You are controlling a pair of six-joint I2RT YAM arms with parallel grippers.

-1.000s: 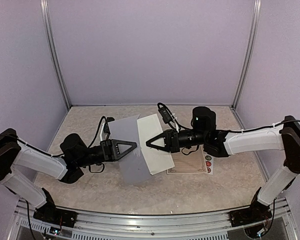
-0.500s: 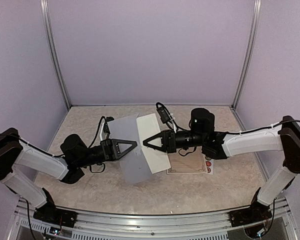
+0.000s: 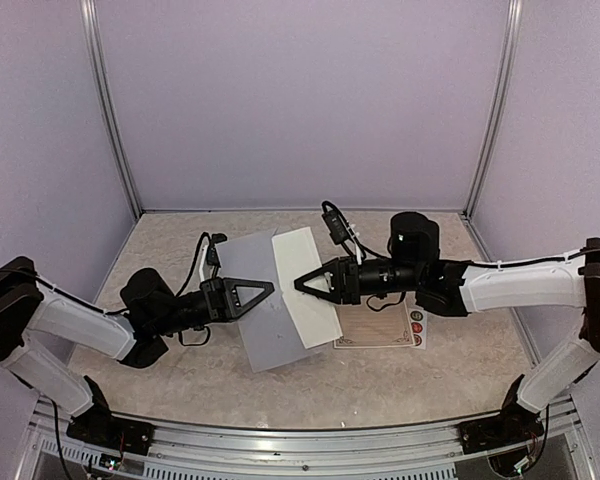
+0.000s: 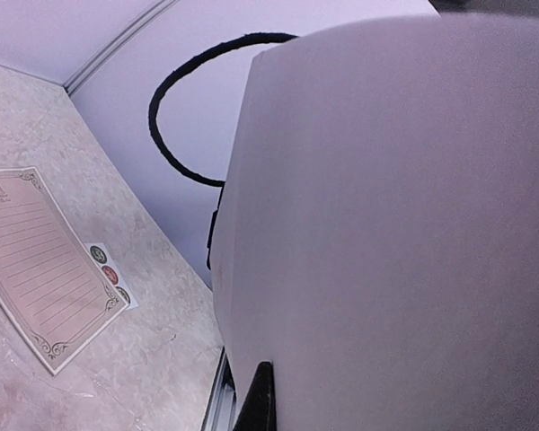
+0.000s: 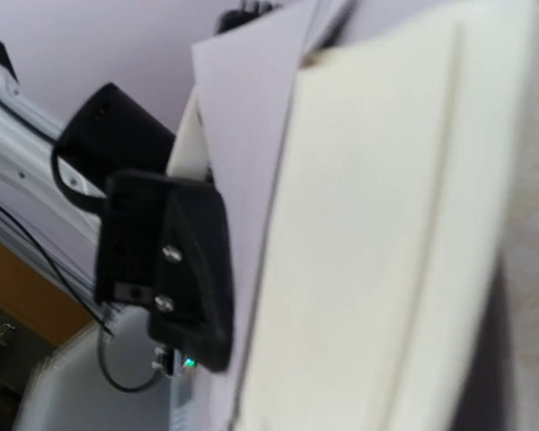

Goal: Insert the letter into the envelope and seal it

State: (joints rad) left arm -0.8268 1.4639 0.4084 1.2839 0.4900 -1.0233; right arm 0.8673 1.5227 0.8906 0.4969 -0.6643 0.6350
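Note:
My left gripper [image 3: 267, 291] is shut on the grey-blue envelope [image 3: 248, 320] and holds it tilted above the table's middle left. In the left wrist view the envelope [image 4: 395, 224] fills most of the frame, with one black fingertip [image 4: 256, 402] against its lower edge. My right gripper [image 3: 301, 283] is closing on a folded cream letter [image 3: 315, 310], whose left edge overlaps the envelope's right edge. In the right wrist view the letter [image 5: 386, 242] covers my own fingers. The envelope [image 5: 242, 117] and the left gripper [image 5: 166, 260] lie behind it.
A lined sheet with an ornate border [image 3: 377, 328] lies flat under the right arm and also shows in the left wrist view [image 4: 36, 265]. A white strip with round stickers [image 3: 416, 327] lies at its right edge. Purple walls enclose the table.
The right gripper pushed left with the cream letter, then drew back slightly to the right. The envelope's tilt shifted a little. The left arm stayed about where it was.

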